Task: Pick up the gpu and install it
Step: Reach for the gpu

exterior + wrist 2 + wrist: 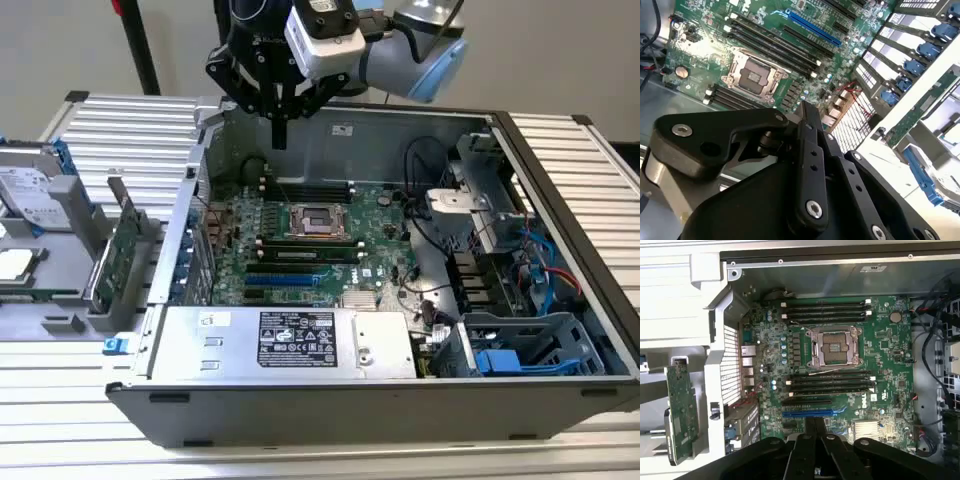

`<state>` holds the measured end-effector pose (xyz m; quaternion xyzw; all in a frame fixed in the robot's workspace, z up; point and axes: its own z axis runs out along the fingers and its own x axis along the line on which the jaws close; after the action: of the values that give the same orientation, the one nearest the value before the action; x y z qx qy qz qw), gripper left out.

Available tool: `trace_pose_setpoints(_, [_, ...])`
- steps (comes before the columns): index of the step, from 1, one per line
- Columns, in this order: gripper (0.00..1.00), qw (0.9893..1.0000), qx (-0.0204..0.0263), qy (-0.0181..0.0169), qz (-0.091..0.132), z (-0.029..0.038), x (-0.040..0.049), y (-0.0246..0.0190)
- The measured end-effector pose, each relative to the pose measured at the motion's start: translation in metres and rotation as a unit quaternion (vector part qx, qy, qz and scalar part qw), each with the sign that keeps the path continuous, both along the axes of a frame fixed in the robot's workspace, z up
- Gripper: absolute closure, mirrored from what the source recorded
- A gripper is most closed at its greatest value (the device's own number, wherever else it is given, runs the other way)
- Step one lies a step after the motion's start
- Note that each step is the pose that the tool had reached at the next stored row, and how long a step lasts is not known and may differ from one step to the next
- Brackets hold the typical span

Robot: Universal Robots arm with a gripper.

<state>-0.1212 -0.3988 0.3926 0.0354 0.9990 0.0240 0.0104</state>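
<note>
Gpu [110,255] upright in grey rack [58,268] — motherboard [385,215] in open case [300,420]

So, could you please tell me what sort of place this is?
Probably a robotics lab bench for computer assembly: an open computer case with its motherboard lies on a slatted table, the gpu stands in a fixture beside it, and the arm's hand hangs above.

An open computer case [330,155] lies on the slatted table [130,130], with a green motherboard [385,215] flat inside and a silver power supply [290,340] along its near edge. What looks like a hard drive [30,195] sits by the table's edge at the exterior view's left.
</note>
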Motion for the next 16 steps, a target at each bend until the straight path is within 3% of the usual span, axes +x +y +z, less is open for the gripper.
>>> trace_pose_setpoints(16, [1.0, 1.0, 0.0, 0.0, 0.0, 0.0, -0.0008, 0.0])
